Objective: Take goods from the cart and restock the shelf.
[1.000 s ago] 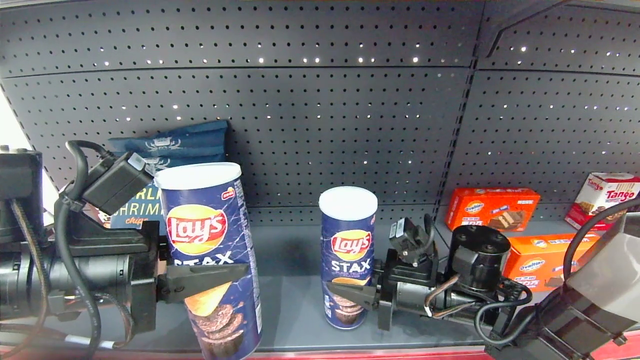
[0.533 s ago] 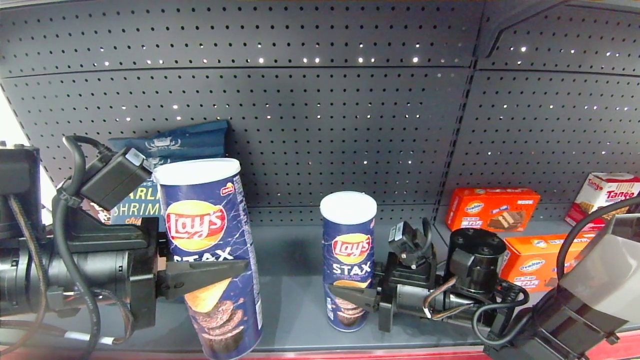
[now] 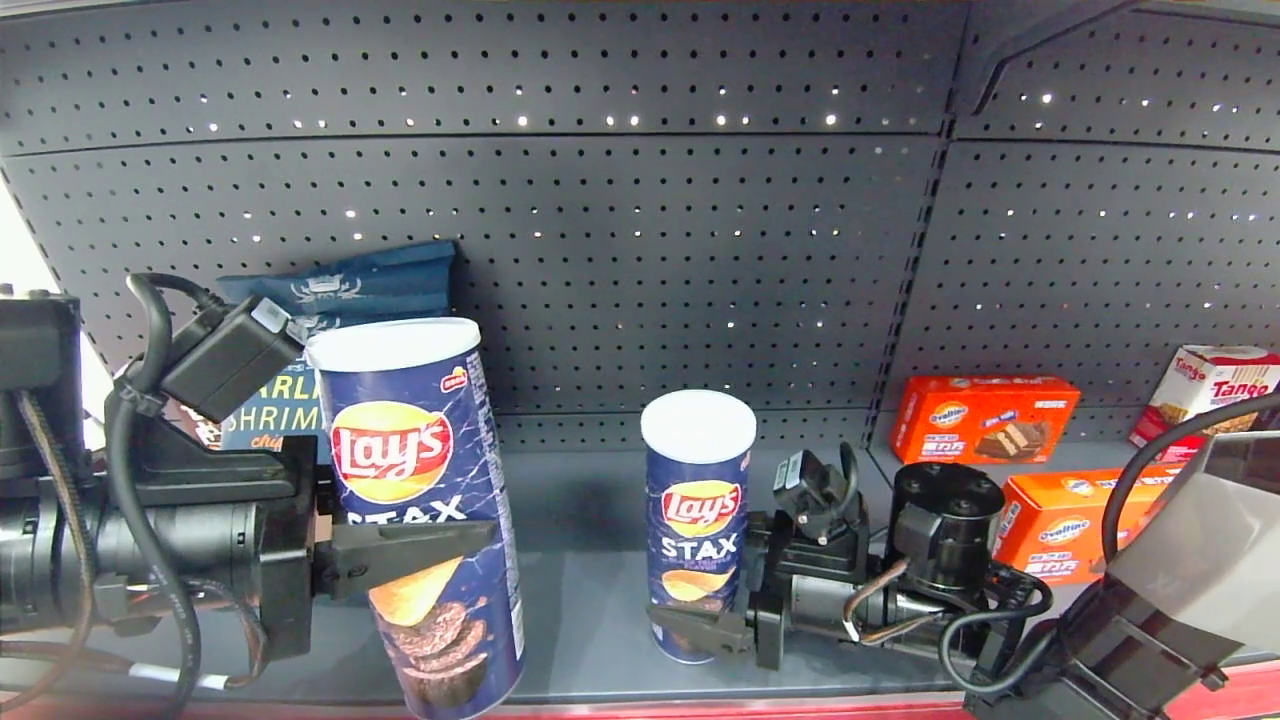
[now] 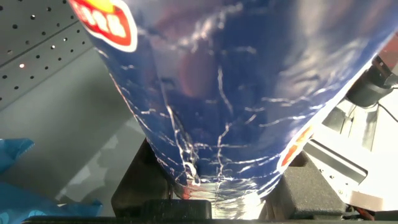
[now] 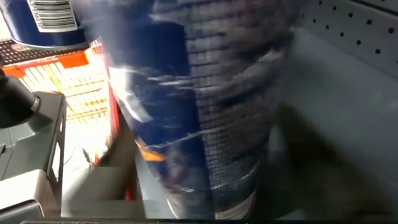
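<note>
—Two cans, two grippers. Where does the left one sit?
—The left gripper [image 3: 450, 555] is clamped on the large chip can [image 3: 400, 440], about halfway down its side, with one finger lying across the front of it. The can leans a little, lid toward the left. Its foot is down at the front lip of the shelf [image 3: 580, 590]; whether it rests there I cannot tell. From the left wrist, the can's blue wall [image 4: 236, 93] rises straight out of the jaws.
—And the right?
—The right gripper [image 3: 695, 630] sits low, at the base of the small chip can [image 3: 700, 480]. That can stands upright on the shelf near its middle, well apart from the large one. The gripper is open, not clamped. The right wrist camera has the same can [image 5: 211, 112] close before it.
—What lies around them?
—Blue snack bags [image 3: 350, 285] lean on the pegboard back [image 3: 650, 260], just behind the large can. In the next bay to the right, two orange boxes [image 3: 985, 415] lie one behind the other. A red-and-white box [image 3: 1210, 385] is farther right, tilted.
</note>
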`<state>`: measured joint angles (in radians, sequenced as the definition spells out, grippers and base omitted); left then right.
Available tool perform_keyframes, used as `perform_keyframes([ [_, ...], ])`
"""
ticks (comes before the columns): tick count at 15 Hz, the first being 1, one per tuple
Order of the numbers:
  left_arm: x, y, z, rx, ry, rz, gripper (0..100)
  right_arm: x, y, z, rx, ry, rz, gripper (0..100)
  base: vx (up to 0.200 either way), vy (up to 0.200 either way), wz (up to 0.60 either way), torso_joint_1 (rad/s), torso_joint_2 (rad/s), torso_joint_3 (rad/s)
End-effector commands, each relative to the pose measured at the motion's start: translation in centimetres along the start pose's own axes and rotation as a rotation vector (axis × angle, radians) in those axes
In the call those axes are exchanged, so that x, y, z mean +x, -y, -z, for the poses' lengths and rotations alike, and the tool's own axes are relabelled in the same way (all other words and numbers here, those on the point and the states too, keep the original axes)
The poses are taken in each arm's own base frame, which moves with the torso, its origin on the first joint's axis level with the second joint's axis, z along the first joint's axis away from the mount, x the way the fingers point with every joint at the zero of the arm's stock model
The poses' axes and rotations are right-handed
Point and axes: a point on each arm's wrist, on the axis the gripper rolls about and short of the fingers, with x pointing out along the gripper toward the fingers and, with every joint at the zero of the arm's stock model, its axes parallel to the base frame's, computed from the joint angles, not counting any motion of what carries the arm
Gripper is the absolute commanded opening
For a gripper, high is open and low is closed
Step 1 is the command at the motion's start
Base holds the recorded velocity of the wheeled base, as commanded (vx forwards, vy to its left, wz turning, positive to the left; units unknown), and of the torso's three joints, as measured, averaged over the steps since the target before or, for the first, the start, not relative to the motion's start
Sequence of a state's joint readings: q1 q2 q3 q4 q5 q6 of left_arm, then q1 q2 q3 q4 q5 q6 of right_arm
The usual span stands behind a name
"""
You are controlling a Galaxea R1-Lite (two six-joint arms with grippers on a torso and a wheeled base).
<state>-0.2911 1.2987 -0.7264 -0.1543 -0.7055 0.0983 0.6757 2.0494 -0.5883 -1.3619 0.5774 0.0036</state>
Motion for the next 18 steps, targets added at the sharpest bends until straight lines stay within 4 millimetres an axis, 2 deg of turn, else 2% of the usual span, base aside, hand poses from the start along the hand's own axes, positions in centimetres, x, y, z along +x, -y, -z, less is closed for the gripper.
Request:
perform_keyframes([
  [1,0.0,0.0,0.1,-0.002,-0.003,0.001,0,0.0,0.0,0.1,0.003,-0.003,0.0,100,0.0,0.0,0.0,0.0,0.0,0.0],
  [5,0.0,0.0,0.2,-0.004,-0.005,0.001,0,-0.2,0.0,-0.1,-0.002,0.002,0.006,100,0.0,0.0,0.0,0.0,0.0,0.0],
  [9,0.1,0.0,0.3,-0.006,-0.007,0.003,0,-1.4,-0.1,-0.8,-0.006,0.012,0.023,100,0.0,0.0,0.0,0.0,0.0,0.0],
  [12,0.1,0.0,0.4,-0.009,-0.011,0.003,0,-3.8,-1.2,-2.3,-0.018,0.037,0.032,100,0.0,0.0,0.0,0.0,0.0,0.0],
  [16,0.1,-0.1,0.4,-0.011,-0.013,0.003,0,-7.5,-3.8,-3.6,-0.032,0.06,0.035,100,0.0,0.0,0.0,0.0,0.0,0.0],
  [17,0.1,-0.1,0.4,-0.012,-0.013,0.002,0,-9.0,-4.8,-4.2,-0.043,0.079,0.042,100,0.0,0.0,0.0,0.0,0.0,0.0],
  [18,0.1,-0.1,0.4,-0.012,-0.013,0.002,0,-9.6,-5.1,-4.5,-0.048,0.087,0.047,100,0.0,0.0,0.0,0.0,0.0,0.0],
])
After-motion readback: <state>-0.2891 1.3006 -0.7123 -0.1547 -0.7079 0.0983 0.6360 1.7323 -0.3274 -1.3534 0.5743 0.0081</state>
